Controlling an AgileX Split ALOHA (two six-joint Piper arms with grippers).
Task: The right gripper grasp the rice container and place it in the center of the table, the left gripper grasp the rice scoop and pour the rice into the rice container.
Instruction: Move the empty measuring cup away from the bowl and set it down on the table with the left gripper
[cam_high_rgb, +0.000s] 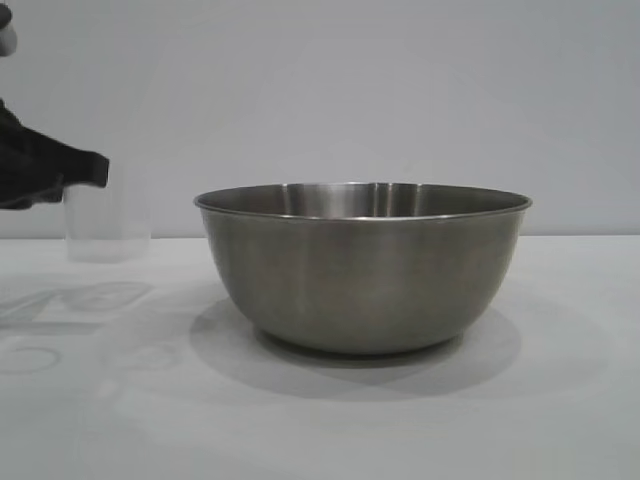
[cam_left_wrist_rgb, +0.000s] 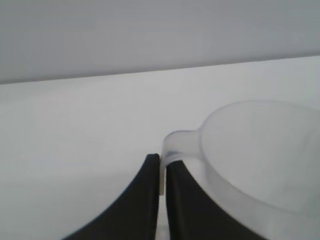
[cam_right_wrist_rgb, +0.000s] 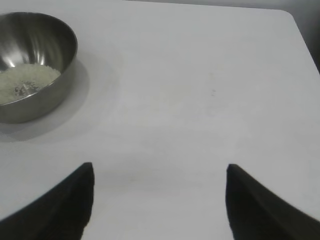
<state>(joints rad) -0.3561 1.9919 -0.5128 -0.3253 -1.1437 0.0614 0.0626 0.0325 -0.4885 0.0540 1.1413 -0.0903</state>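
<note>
The rice container (cam_high_rgb: 365, 270), a big steel bowl, stands on the table in the middle of the exterior view. In the right wrist view its wall (cam_right_wrist_rgb: 35, 107) shows, with rice (cam_right_wrist_rgb: 25, 82) as a pale mass on the bottom. The rice scoop (cam_high_rgb: 105, 225), a translucent cup, is upright at the far left, a little above the table. My left gripper (cam_high_rgb: 95, 170) holds it. In the left wrist view the left gripper (cam_left_wrist_rgb: 162, 160) is shut on the loop handle (cam_left_wrist_rgb: 175, 142) of the scoop (cam_left_wrist_rgb: 260, 150). My right gripper (cam_right_wrist_rgb: 160, 170) is open and empty over bare table, well away from the bowl.
The white table (cam_high_rgb: 500, 420) runs to a plain grey wall behind. In the right wrist view the table's far edge and rounded corner (cam_right_wrist_rgb: 287, 12) show. Faint reflections lie on the table at the left.
</note>
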